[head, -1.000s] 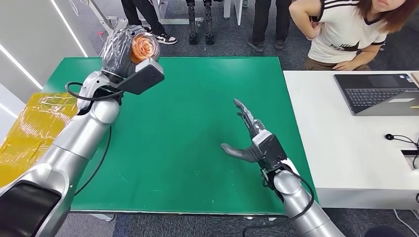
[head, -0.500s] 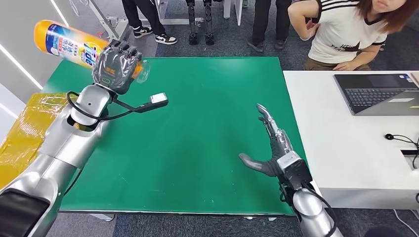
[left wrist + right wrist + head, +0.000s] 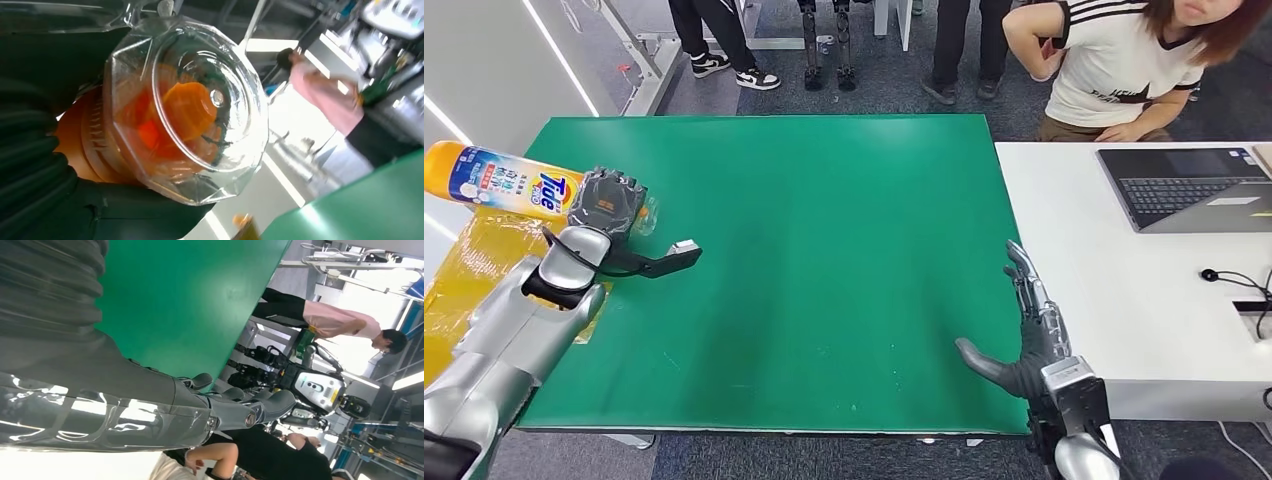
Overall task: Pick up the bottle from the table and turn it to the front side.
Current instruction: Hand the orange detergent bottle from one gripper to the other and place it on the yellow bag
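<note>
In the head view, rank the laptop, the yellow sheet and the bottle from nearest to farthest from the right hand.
From the right hand:
1. Laptop, on the white table to its right.
2. Bottle, gripped by the left hand across the green table.
3. Yellow sheet, at the far left edge.

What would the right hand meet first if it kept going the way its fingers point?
The right hand is open, fingers pointing away from the robot along the green table's right edge. Nothing lies on that line across the table; beyond its far edge crouches a person. Depth is unclear, so treat this as likely.

One bottle [image 3: 499, 182] is in sight, and one laptop [image 3: 1192, 187]. There are two tables: one green table [image 3: 824, 260], one white table [image 3: 1124, 300].
</note>
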